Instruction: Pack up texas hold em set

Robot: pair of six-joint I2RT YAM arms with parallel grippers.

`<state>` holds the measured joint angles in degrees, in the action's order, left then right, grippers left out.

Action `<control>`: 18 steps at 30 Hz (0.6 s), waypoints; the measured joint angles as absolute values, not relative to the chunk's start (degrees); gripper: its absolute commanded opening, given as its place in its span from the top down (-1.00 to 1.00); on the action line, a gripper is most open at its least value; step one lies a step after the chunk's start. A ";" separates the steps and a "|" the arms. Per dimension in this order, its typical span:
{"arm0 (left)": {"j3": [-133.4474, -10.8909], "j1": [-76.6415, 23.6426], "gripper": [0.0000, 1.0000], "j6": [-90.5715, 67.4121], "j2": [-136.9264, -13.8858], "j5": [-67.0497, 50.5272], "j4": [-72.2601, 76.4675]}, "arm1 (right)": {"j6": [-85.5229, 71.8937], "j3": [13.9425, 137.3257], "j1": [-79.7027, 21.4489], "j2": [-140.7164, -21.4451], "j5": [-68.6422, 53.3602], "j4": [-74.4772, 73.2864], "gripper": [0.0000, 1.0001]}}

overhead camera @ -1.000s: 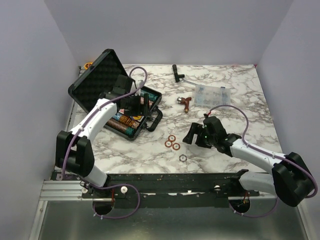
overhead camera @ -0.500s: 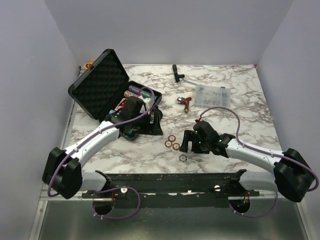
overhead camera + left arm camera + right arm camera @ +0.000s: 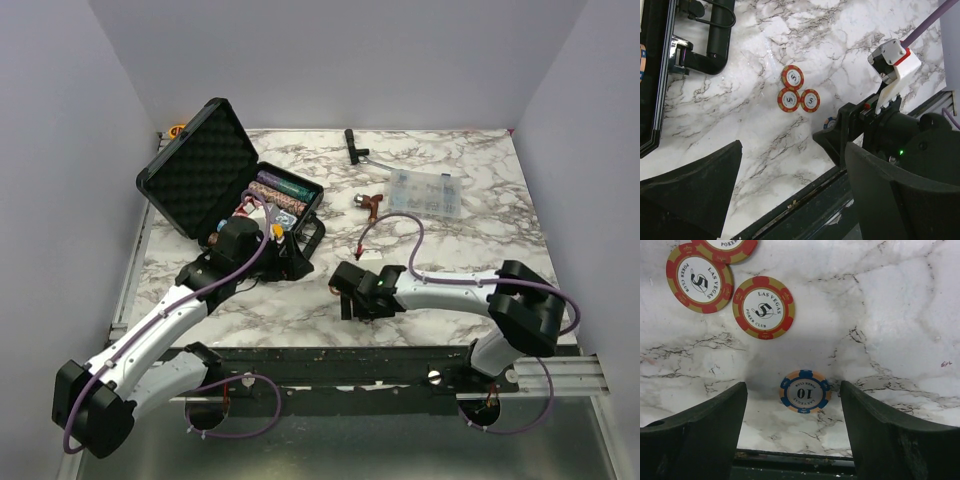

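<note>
The black briefcase [image 3: 195,170] stands open at the left, with rows of chips [image 3: 282,194] in its base; its handle shows in the left wrist view [image 3: 716,35]. Three red 5 chips [image 3: 792,78] lie together on the marble, also in the right wrist view [image 3: 763,307]. A blue 10 chip [image 3: 805,391] lies flat between the fingers of my open right gripper [image 3: 793,389], which hangs low over it [image 3: 350,292]. My left gripper [image 3: 287,260] is open and empty above the table, in front of the case [image 3: 794,152]. The card deck is visible in the case.
A clear compartment box [image 3: 426,190] sits at the back right, with a brown object [image 3: 370,205] beside it and a black tool [image 3: 352,145] farther back. The table's front edge [image 3: 790,205] runs just below the chips.
My left arm has drawn back out of the case toward the front. My right gripper has moved left over the loose chips and now straddles the blue chip.
</note>
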<state>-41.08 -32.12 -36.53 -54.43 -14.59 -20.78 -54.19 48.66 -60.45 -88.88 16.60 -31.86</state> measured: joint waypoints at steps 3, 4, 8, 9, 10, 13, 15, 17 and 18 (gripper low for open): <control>-39.55 -32.12 -0.67 -36.73 -53.54 -14.48 -20.80 | -56.80 51.90 -63.53 -92.60 20.32 -35.29 -0.43; -39.09 -32.12 -0.67 -36.73 -53.36 -14.31 -20.88 | -57.56 52.49 -64.12 -93.12 20.49 -35.70 -0.42; -38.65 -32.12 -0.67 -36.69 -53.25 -14.09 -21.28 | -59.94 52.45 -65.10 -93.19 21.26 -36.07 -0.38; -38.65 -32.12 -0.67 -36.67 -53.25 -14.09 -21.26 | -60.18 52.12 -65.17 -92.95 21.50 -35.97 -0.36; -38.65 -32.12 -0.67 -36.67 -53.28 -14.09 -21.26 | -60.38 51.77 -65.21 -92.66 21.63 -35.88 -0.33; -38.59 -32.12 -0.67 -36.71 -53.56 -14.11 -21.08 | -60.84 51.44 -65.25 -92.44 22.02 -35.86 -0.25; -38.22 -32.12 -0.67 -36.95 -53.65 -14.13 -20.75 | -60.99 51.55 -65.25 -92.62 22.06 -35.90 -0.25; -37.74 -32.12 -0.67 -37.21 -53.82 -14.15 -20.64 | -60.97 51.70 -65.28 -92.86 22.06 -35.90 -0.23; -37.56 -32.12 -0.67 -37.34 -53.98 -14.15 -20.64 | -60.97 51.68 -65.28 -92.86 22.04 -35.88 -0.18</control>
